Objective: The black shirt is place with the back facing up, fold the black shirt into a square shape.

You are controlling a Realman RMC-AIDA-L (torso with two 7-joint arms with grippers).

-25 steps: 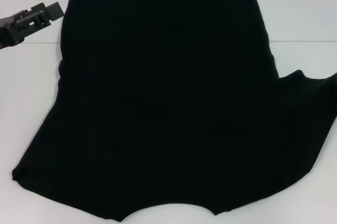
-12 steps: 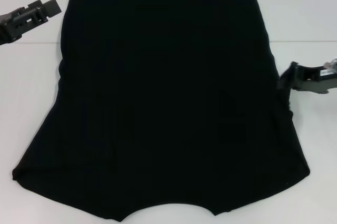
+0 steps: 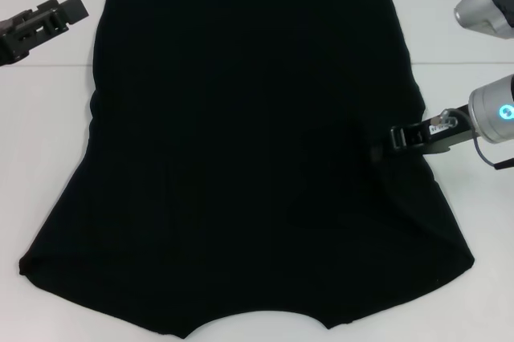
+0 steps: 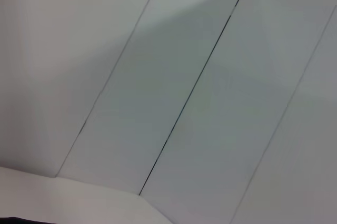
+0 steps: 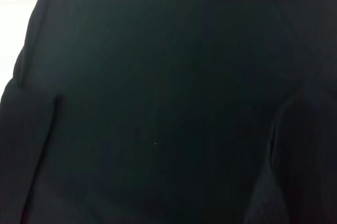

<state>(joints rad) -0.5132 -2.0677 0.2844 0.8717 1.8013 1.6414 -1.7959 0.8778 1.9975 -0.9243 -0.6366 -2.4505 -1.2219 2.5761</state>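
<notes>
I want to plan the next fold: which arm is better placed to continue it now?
Probably the right. The right gripper is over the right side of the black shirt, apparently carrying the sleeve inward. The left gripper waits off the fabric, at its far left corner.

One black shirt (image 3: 241, 149) lay spread across one white desk (image 3: 48, 141), filling most of its middle and ending just inside the near edge of the head view. Two robot tools were in sight: the left tool (image 3: 40, 22) at the far left, over bare desk just beside the shirt's far-left corner, and the right tool (image 3: 384, 148) at the right, reaching in over the shirt's right side. One sleeve lay folded in under that right tool. The right wrist view (image 5: 158, 103) was filled by that same single shirt. Three thin dark seams crossed the pale surface (image 4: 210, 129) in the left wrist view.
</notes>
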